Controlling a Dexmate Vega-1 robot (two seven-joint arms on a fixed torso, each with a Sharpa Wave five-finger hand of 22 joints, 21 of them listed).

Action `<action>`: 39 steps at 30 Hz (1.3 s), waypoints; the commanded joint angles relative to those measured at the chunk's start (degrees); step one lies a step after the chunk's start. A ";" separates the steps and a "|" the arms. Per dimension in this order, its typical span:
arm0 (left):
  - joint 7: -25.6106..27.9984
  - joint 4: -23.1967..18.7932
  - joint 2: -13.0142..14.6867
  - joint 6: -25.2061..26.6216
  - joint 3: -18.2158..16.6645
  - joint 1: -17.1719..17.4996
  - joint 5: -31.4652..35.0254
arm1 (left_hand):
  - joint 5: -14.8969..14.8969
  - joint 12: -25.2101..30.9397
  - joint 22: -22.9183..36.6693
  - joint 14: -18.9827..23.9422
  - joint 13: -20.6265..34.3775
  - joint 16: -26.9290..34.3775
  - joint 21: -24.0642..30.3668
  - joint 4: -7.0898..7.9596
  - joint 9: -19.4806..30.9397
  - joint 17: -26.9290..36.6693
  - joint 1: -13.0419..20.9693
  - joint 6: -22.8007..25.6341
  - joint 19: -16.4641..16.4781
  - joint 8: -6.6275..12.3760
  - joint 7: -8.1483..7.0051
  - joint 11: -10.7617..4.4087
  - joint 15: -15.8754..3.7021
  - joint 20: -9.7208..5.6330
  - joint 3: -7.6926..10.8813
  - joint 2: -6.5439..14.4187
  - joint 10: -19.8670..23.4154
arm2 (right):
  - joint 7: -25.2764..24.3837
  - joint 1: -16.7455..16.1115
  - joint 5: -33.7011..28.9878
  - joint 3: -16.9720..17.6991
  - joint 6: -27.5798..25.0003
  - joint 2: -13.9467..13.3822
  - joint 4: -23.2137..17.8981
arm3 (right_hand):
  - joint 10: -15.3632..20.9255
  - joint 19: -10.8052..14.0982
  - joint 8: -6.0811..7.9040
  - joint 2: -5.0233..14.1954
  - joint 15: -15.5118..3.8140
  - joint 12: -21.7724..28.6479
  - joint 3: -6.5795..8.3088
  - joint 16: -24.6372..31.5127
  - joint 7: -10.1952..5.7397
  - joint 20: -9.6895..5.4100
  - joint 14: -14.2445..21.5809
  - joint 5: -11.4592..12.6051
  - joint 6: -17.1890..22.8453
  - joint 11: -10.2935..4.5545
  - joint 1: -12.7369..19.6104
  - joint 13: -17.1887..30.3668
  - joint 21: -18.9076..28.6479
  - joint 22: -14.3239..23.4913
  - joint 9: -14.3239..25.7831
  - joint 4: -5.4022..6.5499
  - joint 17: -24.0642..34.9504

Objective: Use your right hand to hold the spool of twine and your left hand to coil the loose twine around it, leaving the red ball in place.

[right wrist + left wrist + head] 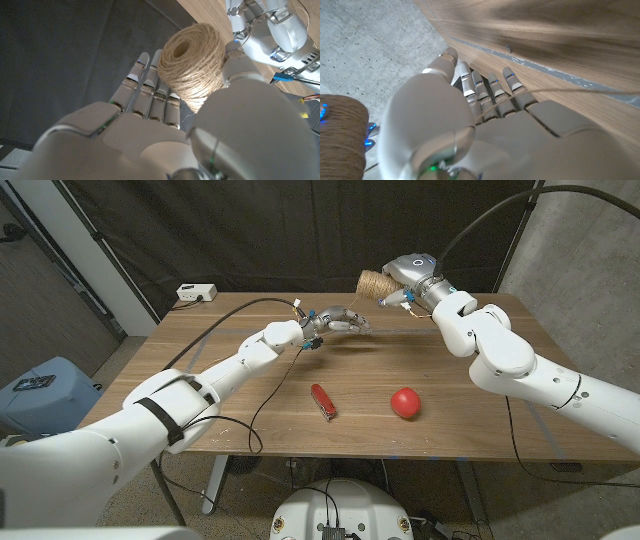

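Right hand (410,280) grasps the twine spool (372,282) above the table's (250,370) far edge, left hand (330,320) nearby w/ fingers part open by loose twine (570,90), red ball (405,402) near front edge.

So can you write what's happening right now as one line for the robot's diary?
right hand: holds spool of twine above table | left hand: part open by loose twine | red ball: on table | red pocketknife: on table
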 commanded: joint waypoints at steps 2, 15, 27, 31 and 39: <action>0.45 -0.55 -0.18 -0.09 0.30 0.18 0.32 | 0.42 0.53 0.16 1.22 0.44 0.53 0.62 -0.20 0.05 0.20 0.36 1.78 0.97 0.53 -0.33 -0.23 -0.32 -0.07 -0.24 0.70 1.37 | 0.03 0.81 -0.36 -0.43 -0.01 0.68 0.71 | 2.92 0.30 0.30 2.77 -4.77 0.47 0.03 0.08 -2.16 -0.22 0.66 0.23 3.12 -1.92 2.38 0.13 0.18 0.10 -0.02 0.25 0.37; 1.36 -4.29 0.40 1.32 0.81 1.41 0.63 | 0.64 0.79 0.21 2.40 0.70 0.53 0.81 -0.16 0.12 0.01 0.51 2.73 1.31 0.51 -0.20 -0.38 -0.61 -0.12 -0.24 1.04 2.56 | 0.35 1.81 -1.11 -0.59 0.16 0.99 0.79 | 3.66 0.59 0.30 3.08 -5.17 0.62 -0.11 0.37 -2.68 -0.65 1.49 0.21 3.89 -2.26 2.65 0.03 0.24 0.10 -0.44 0.29 0.82; 1.60 -9.93 2.15 3.71 1.47 3.12 0.79 | 0.78 0.74 0.24 2.79 0.86 0.38 0.90 -0.18 0.17 -0.08 0.59 2.97 1.43 0.37 -0.49 -0.35 -0.64 -0.23 -0.23 1.16 2.75 | 0.20 1.65 -1.52 -0.52 -0.05 1.08 0.05 | 4.10 0.67 0.30 3.48 -5.47 0.63 -0.43 0.42 -2.82 -0.69 1.55 0.23 4.12 -2.24 2.46 -0.14 0.24 0.10 -0.49 0.55 1.23; 1.85 -11.48 2.66 4.36 1.72 3.41 1.00 | 0.83 0.73 0.25 2.89 0.92 0.33 0.90 -0.14 0.19 -0.09 0.57 2.95 1.39 0.29 -0.42 -0.46 -0.64 -0.23 -0.24 1.25 2.82 | 0.23 1.54 -1.50 -0.46 -0.14 1.12 -0.23 | 4.22 0.70 0.31 3.44 -5.43 0.72 -0.53 0.39 -2.81 -0.69 1.66 0.25 4.28 -2.58 2.50 -0.05 0.24 0.10 -0.54 0.49 1.27; 2.20 -13.75 3.32 5.19 2.27 3.92 1.24 | 0.91 0.68 0.26 2.99 1.05 0.24 0.89 -0.17 0.23 -0.07 0.65 2.99 1.30 0.14 -0.45 -0.45 -0.56 -0.11 -0.33 1.33 2.90 | 0.91 1.81 -1.78 -0.59 -0.49 1.52 -0.70 | 4.41 0.83 0.30 3.64 -5.44 0.75 -0.58 0.31 -2.81 -0.76 1.88 0.30 4.41 -2.44 2.51 -0.06 0.27 0.10 -0.57 0.52 1.32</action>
